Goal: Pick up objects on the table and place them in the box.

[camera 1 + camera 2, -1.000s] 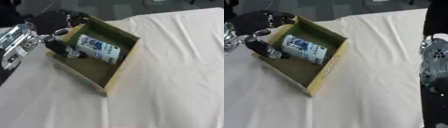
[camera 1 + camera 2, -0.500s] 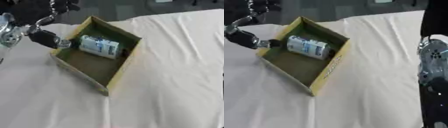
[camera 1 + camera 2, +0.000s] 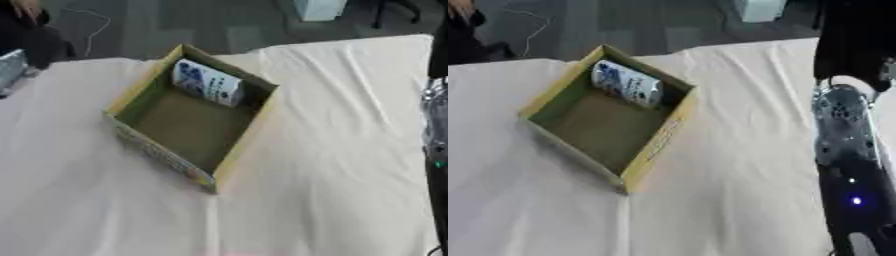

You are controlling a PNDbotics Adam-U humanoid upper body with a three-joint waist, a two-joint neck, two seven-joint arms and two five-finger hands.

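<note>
A white-and-blue can [image 3: 207, 82] (apparently lying sideways) rests in the box [image 3: 166, 155]; neither hand touches it.

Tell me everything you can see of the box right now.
The box is an open, lidless cardboard tray, tan outside with a darker olive-brown floor and low walls. It sits flat on the white tablecloth, turned so one corner points toward the camera. A white can with blue print lies on its side inside, against the far wall; the rest of the floor is bare. No robot hand touches the box.
</note>
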